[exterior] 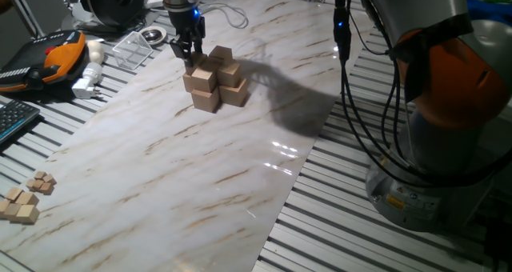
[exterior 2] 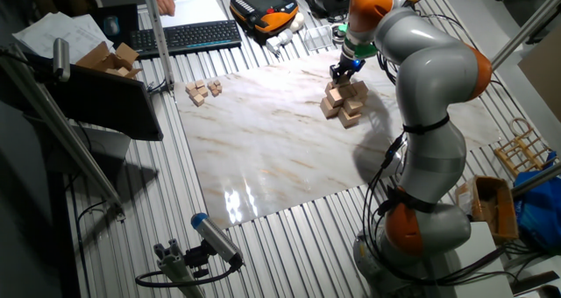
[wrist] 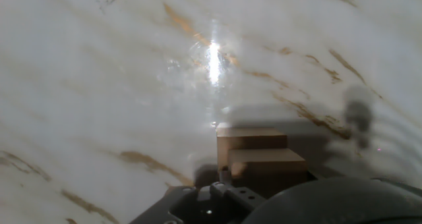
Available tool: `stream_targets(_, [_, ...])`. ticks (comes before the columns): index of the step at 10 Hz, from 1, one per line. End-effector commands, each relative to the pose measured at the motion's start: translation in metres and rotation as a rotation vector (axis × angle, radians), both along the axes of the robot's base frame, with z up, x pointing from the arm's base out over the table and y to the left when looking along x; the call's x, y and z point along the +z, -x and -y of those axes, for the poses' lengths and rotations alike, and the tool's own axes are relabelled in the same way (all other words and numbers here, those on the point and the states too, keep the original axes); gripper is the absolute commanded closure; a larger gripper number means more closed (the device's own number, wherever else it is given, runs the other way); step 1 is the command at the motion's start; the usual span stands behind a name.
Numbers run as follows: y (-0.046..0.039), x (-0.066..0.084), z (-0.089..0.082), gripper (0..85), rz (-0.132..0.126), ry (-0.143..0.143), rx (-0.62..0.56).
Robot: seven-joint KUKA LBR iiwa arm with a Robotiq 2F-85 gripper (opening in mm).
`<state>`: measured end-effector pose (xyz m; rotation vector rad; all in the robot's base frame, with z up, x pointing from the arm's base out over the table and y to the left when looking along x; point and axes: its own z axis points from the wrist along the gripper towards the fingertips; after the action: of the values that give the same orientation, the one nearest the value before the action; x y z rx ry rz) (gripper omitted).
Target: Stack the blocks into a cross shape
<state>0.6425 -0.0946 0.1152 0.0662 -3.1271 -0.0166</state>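
Note:
Several light-tan wooden blocks stand in a tight stack at the far side of the marble board, and show as the same stack of blocks in the other fixed view. My gripper hangs at the stack's upper left corner, fingertips level with the top blocks. The gripper sits right over the pile there too. In the hand view two blocks lie just ahead and below. My fingers show at the bottom there. Whether the jaws touch a block cannot be made out.
A cluster of tiny wooden cubes lies on the board near its left edge. An orange teach pendant, a keyboard, a clear plastic box and cables crowd the far left. The arm's base stands at the right.

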Motion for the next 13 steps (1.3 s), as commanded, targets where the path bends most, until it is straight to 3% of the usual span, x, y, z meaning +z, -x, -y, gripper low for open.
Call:
stream_targets(1, [0.0000,0.000,0.000,34.0,0.002,0.003,0.000])
stream_targets(2, [0.0000,0.000,0.000,17.0,0.004,0.004,-0.002])
stream_targets(6, [-0.0011,0.002,-0.001,17.0,0.010,0.009,-0.005])
stream_targets(9, [-0.0085,0.025,-0.016,17.0,-0.019,0.026,-0.008])
stream_targets(10, [-0.0112,0.032,-0.022,17.0,-0.027,0.012,0.000])
stream_targets(11, [-0.0143,0.036,-0.028,34.0,-0.035,-0.002,0.014])
stream_targets(12, [-0.0179,0.042,-0.036,34.0,-0.060,-0.023,0.023])
stream_targets(13, [-0.0207,0.050,-0.047,51.0,-0.087,-0.038,0.016])
